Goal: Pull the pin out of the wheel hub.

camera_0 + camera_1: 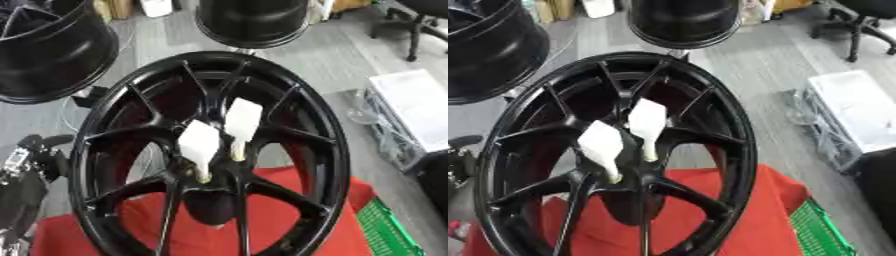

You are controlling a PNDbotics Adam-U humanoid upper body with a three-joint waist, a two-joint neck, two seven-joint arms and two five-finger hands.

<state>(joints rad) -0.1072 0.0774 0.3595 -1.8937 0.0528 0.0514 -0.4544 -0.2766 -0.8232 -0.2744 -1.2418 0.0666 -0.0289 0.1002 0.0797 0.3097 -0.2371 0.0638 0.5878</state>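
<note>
The left hand (26, 162) shows as a dark shape with a silver part just outside the wheel hub's left rim, apart from it and holding nothing that can be seen; whether it is open or closed I cannot tell. The right hand is in neither view. Waiting beside the rim, the left hand looks the likelier one to reach in.

The wheel hub (337, 150) lies nearly flat with its spoked face turned up toward the camera, so its centre is exposed from above. Two white pins are seated near that centre. The lower pin (199, 145) sits left of the hub's middle, and the upper pin (242, 120) stands just beside it toward the hub's far side. Both have broad flat heads standing clear of the spokes, which probably serve as the part to pinch. Neither is out yet, so the pull has not begun.

Under the hub's lower edge lies a red cloth (289, 220), perhaps to cushion the rim. A green basket (385, 230) sits off the hub's lower right
</note>
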